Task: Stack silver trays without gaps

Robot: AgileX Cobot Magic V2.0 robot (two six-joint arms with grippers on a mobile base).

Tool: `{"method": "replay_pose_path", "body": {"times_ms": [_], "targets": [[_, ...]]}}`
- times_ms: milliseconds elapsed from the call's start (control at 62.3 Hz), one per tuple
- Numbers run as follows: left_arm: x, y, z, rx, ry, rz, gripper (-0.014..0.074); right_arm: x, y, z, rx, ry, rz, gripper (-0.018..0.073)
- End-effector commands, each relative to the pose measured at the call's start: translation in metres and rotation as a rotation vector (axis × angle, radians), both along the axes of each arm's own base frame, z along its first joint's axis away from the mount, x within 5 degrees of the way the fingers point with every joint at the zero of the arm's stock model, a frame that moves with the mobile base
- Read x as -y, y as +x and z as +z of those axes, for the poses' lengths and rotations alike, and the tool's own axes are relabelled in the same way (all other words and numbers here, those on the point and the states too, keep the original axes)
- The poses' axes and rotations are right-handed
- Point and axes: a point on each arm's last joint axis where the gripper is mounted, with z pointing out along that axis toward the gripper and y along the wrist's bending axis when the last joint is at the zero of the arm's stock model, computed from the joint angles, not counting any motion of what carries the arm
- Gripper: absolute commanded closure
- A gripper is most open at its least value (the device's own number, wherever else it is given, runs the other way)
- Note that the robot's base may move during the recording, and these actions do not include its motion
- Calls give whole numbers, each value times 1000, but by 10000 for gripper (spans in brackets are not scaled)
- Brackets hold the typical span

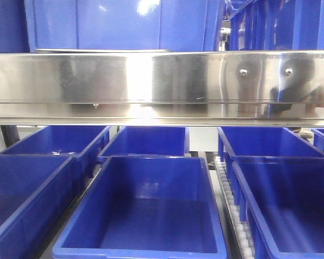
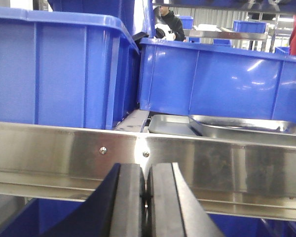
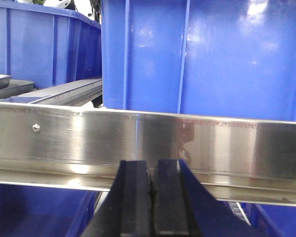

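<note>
Two silver trays lie on the upper shelf behind the steel rail: a flat one [image 2: 170, 126] and a deeper one [image 2: 246, 129] overlapping it to the right. The right wrist view catches tray edges [image 3: 5, 85] at its far left. My left gripper [image 2: 145, 173] is shut with nothing between its pads, just below and in front of the rail, left of the trays. Shut and holding nothing too, my right gripper [image 3: 153, 170] sits below the rail in front of a blue bin. Neither gripper shows in the front view, and a thin silver edge [image 1: 102, 50] is all it shows of the trays.
A polished steel shelf rail [image 1: 162, 86] spans the front view. Blue plastic bins [image 1: 146, 210] fill the lower level; more blue bins [image 2: 59, 69] [image 3: 197, 59] stand on the upper shelf beside and behind the trays. A person in black [image 2: 168, 24] stands far behind.
</note>
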Motion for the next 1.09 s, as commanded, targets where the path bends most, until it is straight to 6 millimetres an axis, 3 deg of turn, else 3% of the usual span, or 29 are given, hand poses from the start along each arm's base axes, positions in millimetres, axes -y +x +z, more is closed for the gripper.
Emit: {"method": "replay_pose_path", "body": {"times_ms": [0, 273, 1076], "targets": [[1, -1, 1, 12, 3, -15, 592, 0, 0, 2, 17, -7, 1, 638], [7, -1, 1, 13, 35, -130, 592, 0, 0, 2, 17, -7, 1, 638], [2, -1, 1, 10, -13, -45, 592, 0, 0, 2, 17, -7, 1, 638]]}}
